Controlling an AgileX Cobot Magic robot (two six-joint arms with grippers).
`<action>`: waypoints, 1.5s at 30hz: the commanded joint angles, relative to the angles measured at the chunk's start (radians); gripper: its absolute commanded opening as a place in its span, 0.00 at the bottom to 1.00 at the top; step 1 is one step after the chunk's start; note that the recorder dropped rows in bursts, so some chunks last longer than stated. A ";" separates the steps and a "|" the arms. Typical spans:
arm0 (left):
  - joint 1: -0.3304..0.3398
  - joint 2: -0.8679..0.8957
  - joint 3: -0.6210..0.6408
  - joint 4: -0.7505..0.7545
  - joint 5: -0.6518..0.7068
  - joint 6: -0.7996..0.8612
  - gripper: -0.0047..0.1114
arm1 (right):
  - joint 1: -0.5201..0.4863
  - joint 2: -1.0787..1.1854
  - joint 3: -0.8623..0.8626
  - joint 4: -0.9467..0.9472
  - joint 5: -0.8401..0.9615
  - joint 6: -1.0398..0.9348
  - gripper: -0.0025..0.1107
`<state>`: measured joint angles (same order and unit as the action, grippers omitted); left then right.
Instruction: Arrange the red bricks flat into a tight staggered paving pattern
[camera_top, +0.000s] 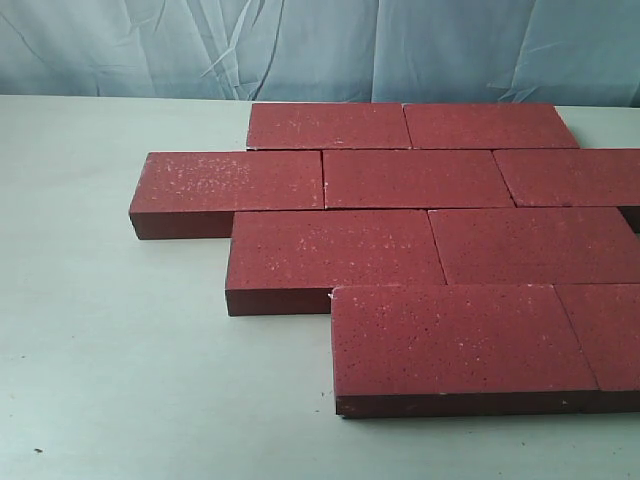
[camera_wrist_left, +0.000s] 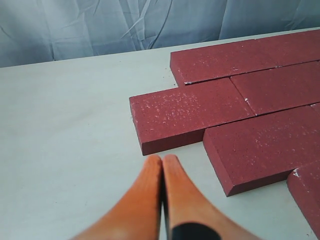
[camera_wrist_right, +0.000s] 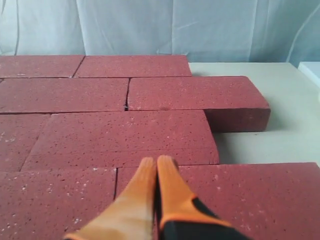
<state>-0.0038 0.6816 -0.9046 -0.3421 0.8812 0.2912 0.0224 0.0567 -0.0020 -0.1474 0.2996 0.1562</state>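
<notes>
Red bricks (camera_top: 420, 180) lie flat in four staggered rows, edges touching. Bare table (camera_top: 100, 350) extends toward 9 o'clock. Left gripper (camera_wrist_left: 162, 162) and right gripper (camera_wrist_right: 156, 165): jaws pressed together, holding nothing.

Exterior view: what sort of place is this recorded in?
Probably a staged lab tabletop rather than a real paving site: the red bricks lie on a pale table, with a wrinkled blue cloth hung behind.

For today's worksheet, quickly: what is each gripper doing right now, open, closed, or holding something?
Left gripper: closed, holding nothing.
Right gripper: closed, holding nothing, over the red bricks.
</notes>
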 joint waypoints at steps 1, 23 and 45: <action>-0.007 -0.006 0.002 -0.002 -0.015 0.001 0.04 | -0.058 -0.005 0.002 -0.001 -0.001 0.003 0.02; -0.007 -0.006 0.002 -0.002 -0.021 0.001 0.04 | -0.058 -0.057 0.002 -0.004 -0.021 -0.005 0.02; -0.007 -0.006 0.002 -0.002 -0.027 0.001 0.04 | -0.058 -0.057 0.002 0.137 -0.010 -0.111 0.02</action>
<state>-0.0038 0.6816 -0.9046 -0.3421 0.8635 0.2912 -0.0297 0.0071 -0.0020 -0.0290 0.2961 0.0525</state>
